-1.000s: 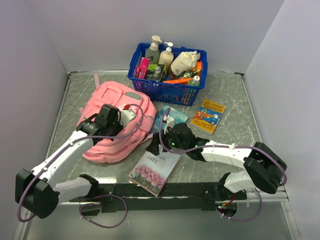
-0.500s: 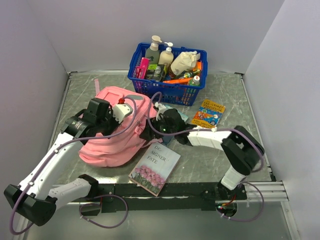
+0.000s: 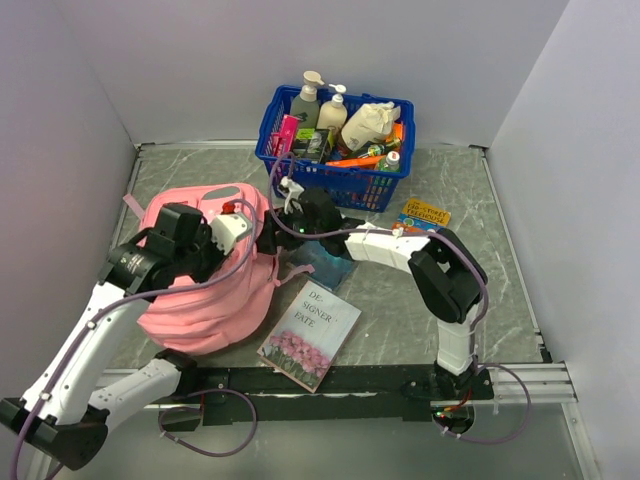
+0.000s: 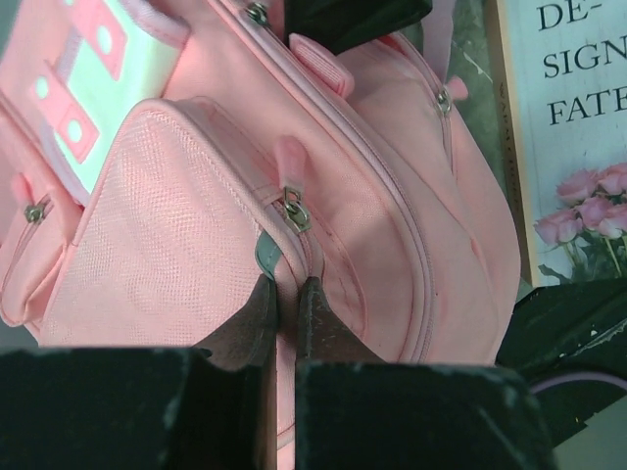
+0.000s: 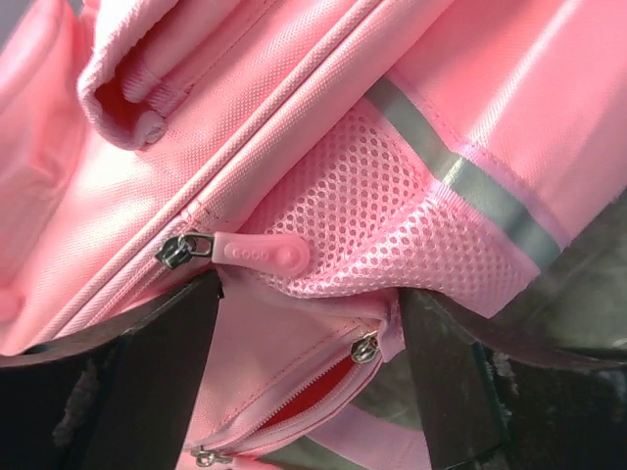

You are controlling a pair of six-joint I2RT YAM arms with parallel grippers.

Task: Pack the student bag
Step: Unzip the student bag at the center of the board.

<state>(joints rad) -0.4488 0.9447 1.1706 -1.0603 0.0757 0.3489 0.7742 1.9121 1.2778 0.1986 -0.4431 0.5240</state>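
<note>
The student bag [image 3: 200,300], a big soft pink backpack, lies at the left of the table, with its upper part bunched and raised. My left gripper [image 3: 240,232] is shut on a fold of its fabric just below a zip slider [image 4: 296,209], as the left wrist view shows at the gripper [image 4: 289,284]. My right gripper [image 3: 272,238] reaches in from the right against the bag's side. In the right wrist view this gripper [image 5: 309,294] is open, its fingers straddling a mesh pocket and a small pocket whose zip [image 5: 364,348] is partly undone. A pink zip pull [image 5: 260,253] lies just above.
A flower-cover book [image 3: 310,333] lies by the bag's right edge near the front. A teal flat item [image 3: 325,262] sits under the right arm. A blue basket [image 3: 330,180] of bottles stands at the back. A colourful book [image 3: 425,213] lies to its right.
My left gripper has drawn the bag leftward and bunched it up. My right gripper has swung left from beside the books to the bag's side, its jaws narrowing a little.
</note>
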